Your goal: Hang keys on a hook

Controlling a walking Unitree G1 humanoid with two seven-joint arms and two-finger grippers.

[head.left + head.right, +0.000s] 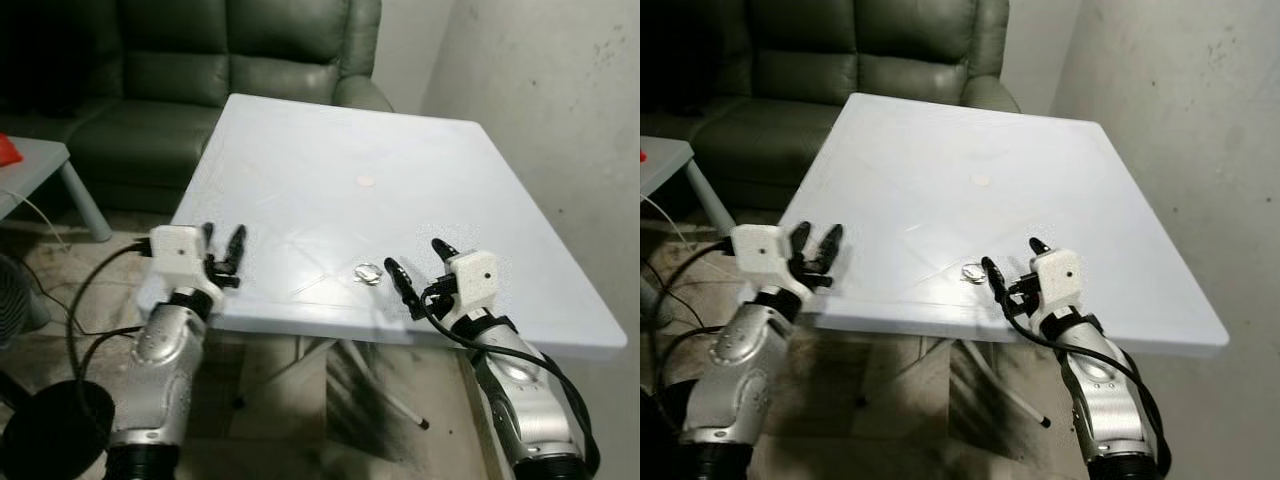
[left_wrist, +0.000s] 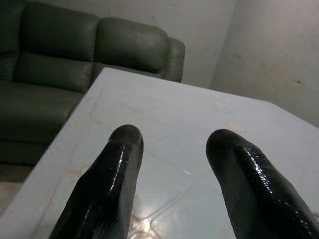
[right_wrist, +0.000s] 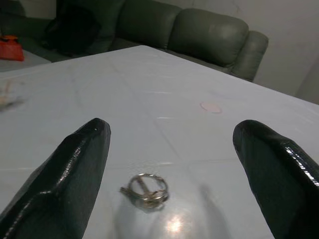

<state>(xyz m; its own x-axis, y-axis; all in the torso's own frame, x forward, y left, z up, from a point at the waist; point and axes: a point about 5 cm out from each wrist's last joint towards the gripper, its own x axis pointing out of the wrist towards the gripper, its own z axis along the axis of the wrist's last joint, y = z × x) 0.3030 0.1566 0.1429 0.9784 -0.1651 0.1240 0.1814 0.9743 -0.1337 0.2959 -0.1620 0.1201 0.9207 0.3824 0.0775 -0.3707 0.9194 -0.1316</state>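
the right gripper is hovering low over the near edge of the tabletop, its two black fingers spread wide and holding nothing. the keys are lying flat on the tabletop just beside that gripper, toward the left gripper, and in the right wrist view they are sitting between and just ahead of the open fingers. to my eye the step in hand is the pickup, and doing it well is looking like a matter of lowering until the fingertips are nearly brushing the surface, then closing across the ring rather than the flat blades, since thin metal will be sliding on this smooth top. the left gripper is waiting, fingers apart and empty, well apart from the keys over the near corner. i'm seeing no hook anywhere near the keys.
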